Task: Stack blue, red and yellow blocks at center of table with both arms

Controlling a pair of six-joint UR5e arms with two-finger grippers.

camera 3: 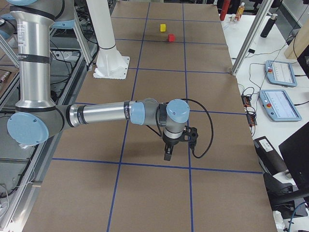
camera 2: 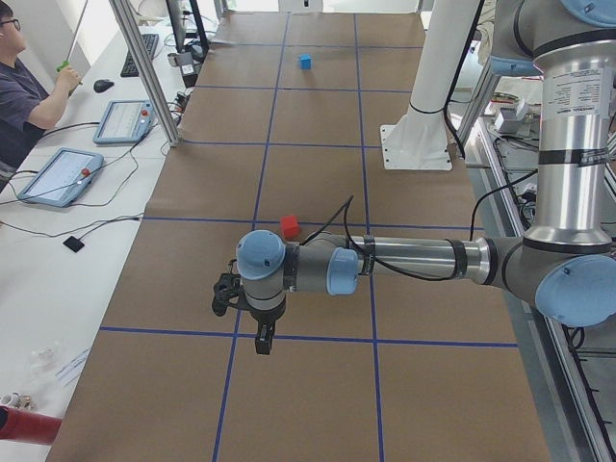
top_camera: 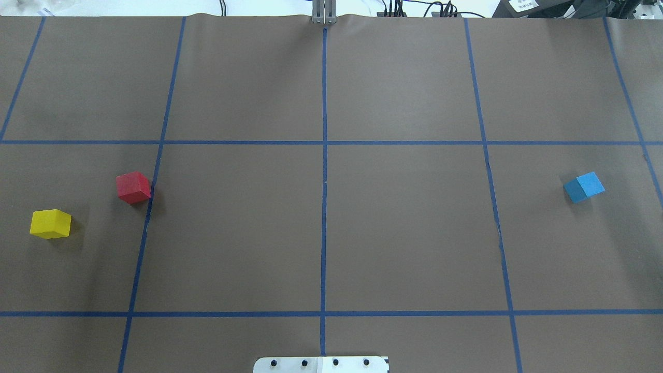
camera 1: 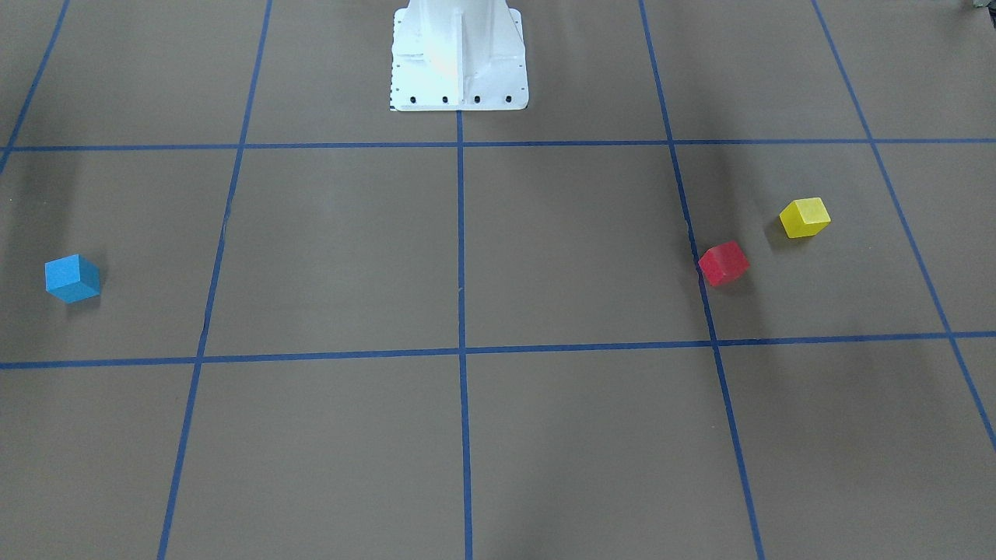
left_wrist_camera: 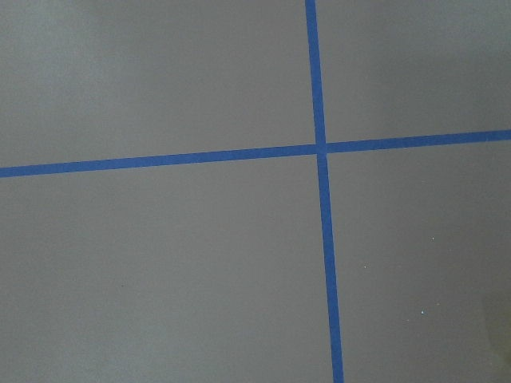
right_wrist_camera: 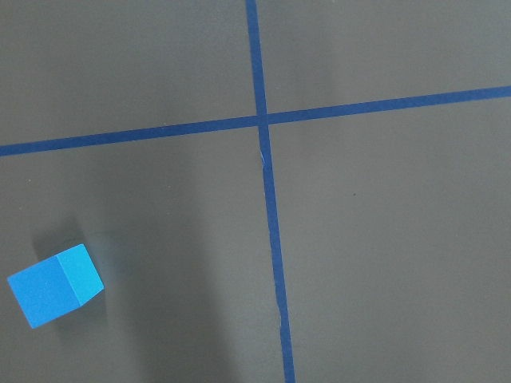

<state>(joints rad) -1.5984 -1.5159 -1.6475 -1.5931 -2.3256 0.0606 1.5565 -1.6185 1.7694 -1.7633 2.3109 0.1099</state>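
Three blocks loose on the tabletop (top_camera: 404, 228), none stacked, none held. Red block (camera 2: 290, 227) just beyond left fingers (camera 2: 262, 339), farther along the tabletop. Yellow block (top_camera: 50, 224) near red, hidden behind the left arm (camera 2: 404, 258) in the side view. Blue block (right_wrist_camera: 54, 286) below right fingers (camera 3: 167, 153) and off to one side, well apart from the other two. Both sets of fingers pointing down above the tabletop. Cannot tell how far open, seen only from the sides.
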